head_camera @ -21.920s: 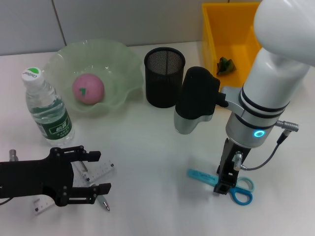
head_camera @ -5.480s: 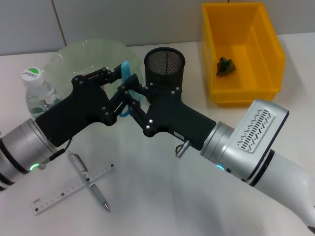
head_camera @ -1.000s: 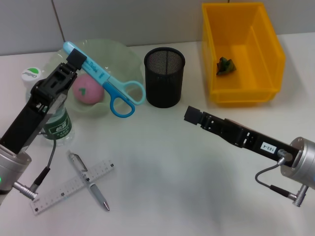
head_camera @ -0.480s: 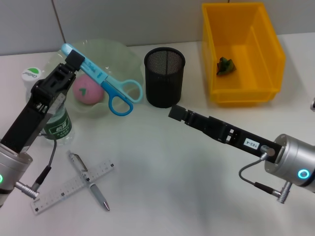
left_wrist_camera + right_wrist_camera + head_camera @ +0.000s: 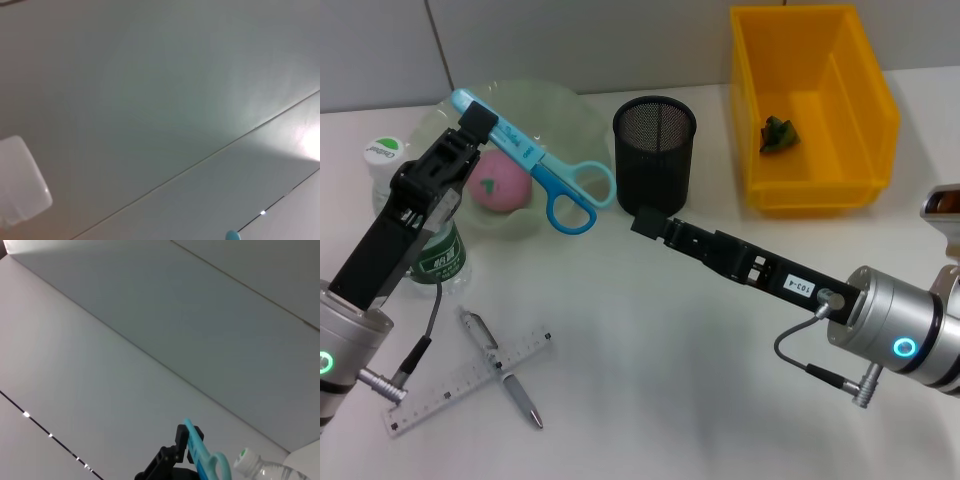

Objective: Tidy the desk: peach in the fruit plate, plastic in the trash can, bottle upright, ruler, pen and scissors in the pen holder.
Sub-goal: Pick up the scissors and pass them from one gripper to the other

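My left gripper (image 5: 472,126) is raised over the green fruit plate (image 5: 565,115) and is shut on the blades of the blue scissors (image 5: 535,166), whose handles point toward the black mesh pen holder (image 5: 655,150). The pink peach (image 5: 500,186) lies in the plate. The bottle (image 5: 386,152) stands upright behind my left arm. A clear ruler (image 5: 470,380) and a pen (image 5: 506,376) lie crossed at the front left. Green plastic (image 5: 778,132) sits in the yellow trash can (image 5: 868,110). My right gripper (image 5: 645,222) is raised in front of the pen holder. The right wrist view shows the scissors (image 5: 199,452) and the bottle (image 5: 246,457).
The wall rises just behind the plate, the pen holder and the yellow bin. The left wrist view shows mostly wall panels, with a blue scissor tip (image 5: 231,235) at its edge. My right arm lies across the table's middle.
My right gripper has stretched left across the table to just in front of the pen holder. My left gripper has risen from the front left and now holds the scissors over the plate.
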`<state>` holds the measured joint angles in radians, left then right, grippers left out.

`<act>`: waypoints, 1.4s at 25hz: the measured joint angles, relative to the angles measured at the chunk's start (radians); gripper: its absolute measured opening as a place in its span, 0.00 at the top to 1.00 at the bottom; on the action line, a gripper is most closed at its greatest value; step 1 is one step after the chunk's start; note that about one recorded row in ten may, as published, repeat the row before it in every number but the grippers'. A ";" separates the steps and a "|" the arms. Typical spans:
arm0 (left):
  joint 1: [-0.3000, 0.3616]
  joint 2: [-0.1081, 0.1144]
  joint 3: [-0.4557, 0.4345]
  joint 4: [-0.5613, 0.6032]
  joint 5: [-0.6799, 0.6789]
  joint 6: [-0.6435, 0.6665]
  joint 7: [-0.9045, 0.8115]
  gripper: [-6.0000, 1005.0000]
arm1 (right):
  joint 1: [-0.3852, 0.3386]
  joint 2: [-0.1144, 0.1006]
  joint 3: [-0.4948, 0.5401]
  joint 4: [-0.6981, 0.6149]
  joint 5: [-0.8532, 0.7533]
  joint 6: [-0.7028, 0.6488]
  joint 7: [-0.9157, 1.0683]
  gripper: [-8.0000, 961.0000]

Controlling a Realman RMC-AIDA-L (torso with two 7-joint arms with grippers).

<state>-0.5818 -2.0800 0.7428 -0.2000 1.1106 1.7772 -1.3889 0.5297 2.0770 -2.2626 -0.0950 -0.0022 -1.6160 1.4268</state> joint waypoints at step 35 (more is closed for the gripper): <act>-0.040 0.000 -0.134 -0.060 0.106 -0.035 0.041 0.90 | 0.036 0.008 0.025 -0.094 0.001 0.114 0.038 0.42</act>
<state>-0.6220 -2.0801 0.6083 -0.2602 1.2164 1.7425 -1.3483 0.5656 2.0846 -2.2378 -0.1885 -0.0011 -1.5020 1.4651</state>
